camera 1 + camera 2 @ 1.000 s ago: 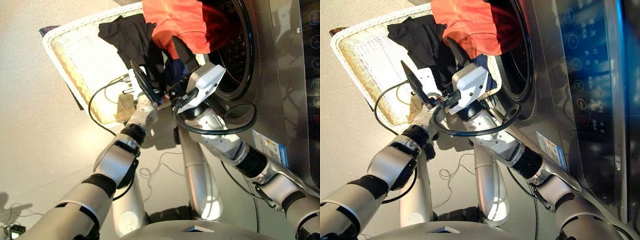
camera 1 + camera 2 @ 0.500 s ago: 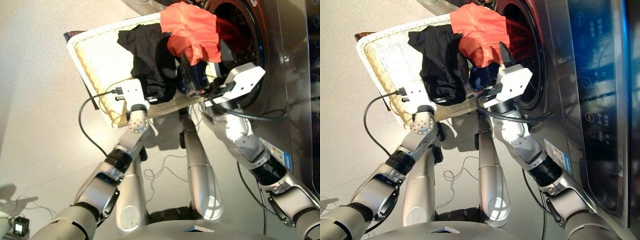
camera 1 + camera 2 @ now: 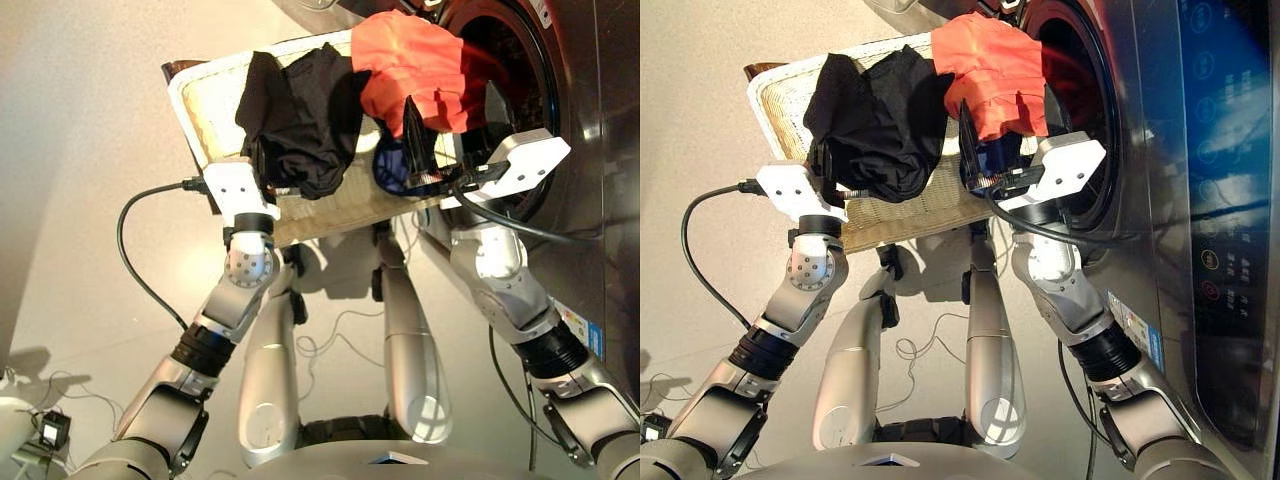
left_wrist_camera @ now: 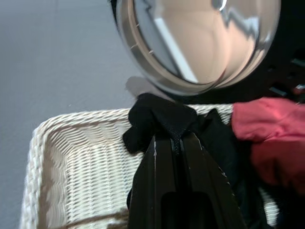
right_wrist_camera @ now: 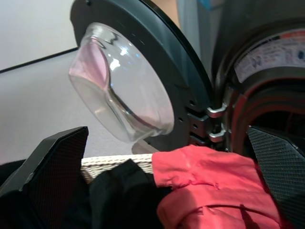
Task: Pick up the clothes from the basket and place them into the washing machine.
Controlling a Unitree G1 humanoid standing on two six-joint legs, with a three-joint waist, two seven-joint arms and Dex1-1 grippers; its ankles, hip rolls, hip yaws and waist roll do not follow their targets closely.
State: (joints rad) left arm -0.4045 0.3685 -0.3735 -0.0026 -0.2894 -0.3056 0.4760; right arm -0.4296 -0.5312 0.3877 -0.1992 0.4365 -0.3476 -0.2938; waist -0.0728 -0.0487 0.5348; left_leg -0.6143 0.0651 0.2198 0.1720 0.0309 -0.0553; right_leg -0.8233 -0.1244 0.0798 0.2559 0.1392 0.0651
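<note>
Cream-white wicker of the basket (image 3: pixel 205 95) fills the upper centre of the head views, tilted, against the washing machine (image 3: pixel 585 150) along the right edge. Black garment (image 3: pixel 300 125) lies heaped mid-basket. Orange-red garment (image 3: pixel 415 65) is draped from the basket's right end over the lip of the drum hole (image 3: pixel 520 75). Dark blue garment (image 3: pixel 392 168) shows as a small patch below the orange-red one, at the basket's near rim. Left gripper (image 3: pixel 262 168) sits at the near edge of the black heap. Right gripper (image 3: pixel 455 125) is at centre right, fingers spread wide on either side of the orange-red cloth's lower edge; whether they touch it cannot be told.

Left wrist view: the two black fingers (image 4: pixel 162 176) are pressed together, a fold of the black garment pinched at their tips. Bare weave lower left; glass door (image 4: pixel 200 43) at top.

Right wrist view: fingers far apart at the lower corners, nothing clamped. Orange-red cloth at bottom centre, black cloth lower left, door glass upper left, drum rim at right.
</note>
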